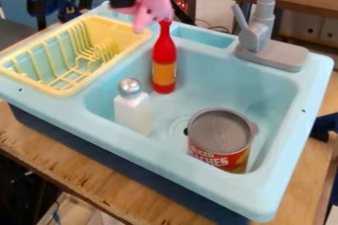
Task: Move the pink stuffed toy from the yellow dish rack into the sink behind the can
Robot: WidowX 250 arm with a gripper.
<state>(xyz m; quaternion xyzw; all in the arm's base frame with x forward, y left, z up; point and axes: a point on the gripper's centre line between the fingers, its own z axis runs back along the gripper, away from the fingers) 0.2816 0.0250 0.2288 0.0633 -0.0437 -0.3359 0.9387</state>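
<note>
At the top of the camera view, the black gripper (125, 5) is above the sink's back edge, near the drying rack's far corner. It is shut on a pink plush toy (154, 10) with a long ear pointing up. The toy hangs just above the cap of a red bottle (164, 56) with an orange label; whether they touch I cannot tell. That bottle stands upright in the light blue sink's basin. In front of it stands a white bottle with a silver round top (133, 106), and to the right is a can with a grey lid (221, 137).
A yellow dish rack (53, 92) sits on the left part of the blue sink (300, 103). The grey faucet (264, 36) rises at the back right. A wooden table (86, 182) carries the sink, and a dark blue clamp (323, 125) is at the right edge.
</note>
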